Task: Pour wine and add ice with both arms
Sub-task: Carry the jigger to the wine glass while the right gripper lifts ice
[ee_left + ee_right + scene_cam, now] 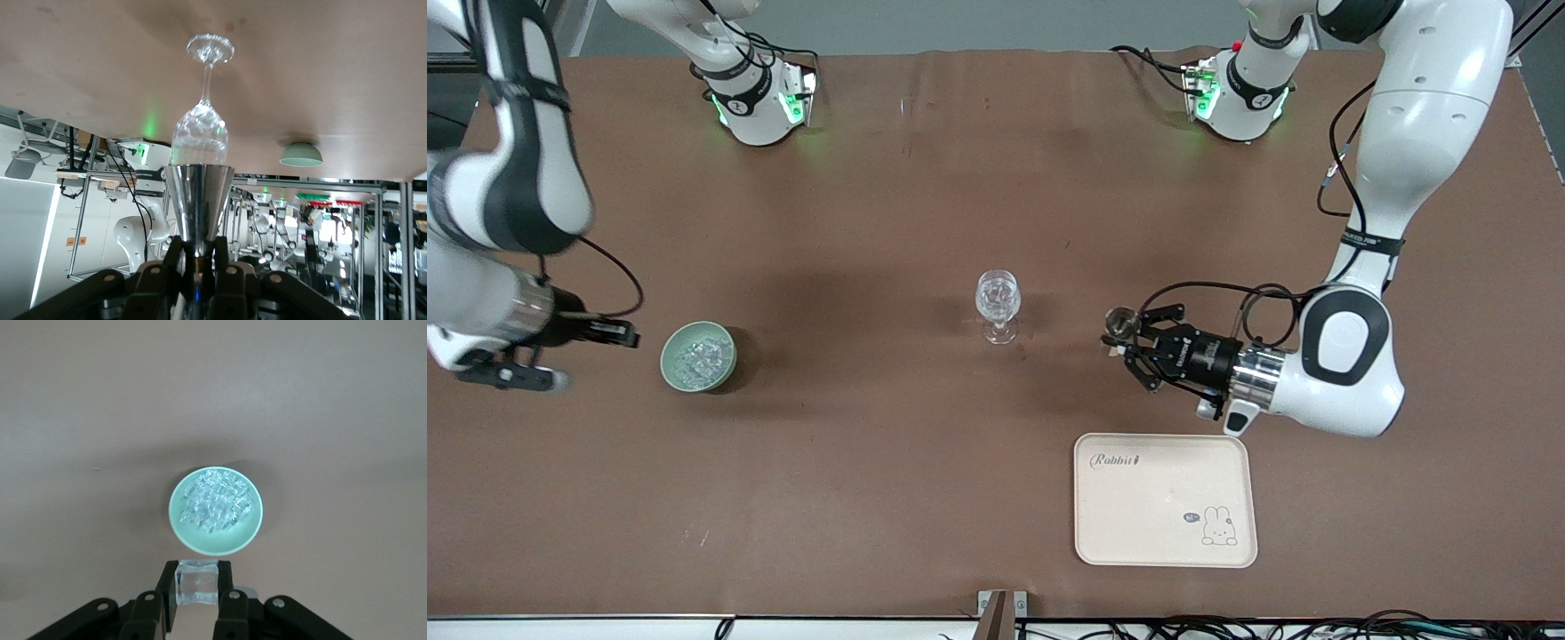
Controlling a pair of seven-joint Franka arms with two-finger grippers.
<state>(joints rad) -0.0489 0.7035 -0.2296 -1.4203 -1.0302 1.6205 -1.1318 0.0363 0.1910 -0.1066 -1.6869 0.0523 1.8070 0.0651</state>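
A clear stemmed wine glass (997, 302) (200, 127) stands mid-table. My left gripper (1125, 342) (198, 257) hovers beside it toward the left arm's end, shut on the narrow base of a shiny metal measuring cup (1119, 320) (199, 193) whose wide end faces down. The cup's inside is hidden and no wine shows. A pale green bowl (727, 366) (179, 527) holds a heap of ice (696, 358) (217, 500). My right gripper (618, 334) (197, 583) hangs over the table just beside the bowl, shut on one clear ice cube (197, 581).
A cream tray (1165, 498) with a rabbit print lies near the front edge, below the left arm's wrist. The bowl (300, 155) also shows in the left wrist view, past the glass. Brown table surface lies between bowl and glass.
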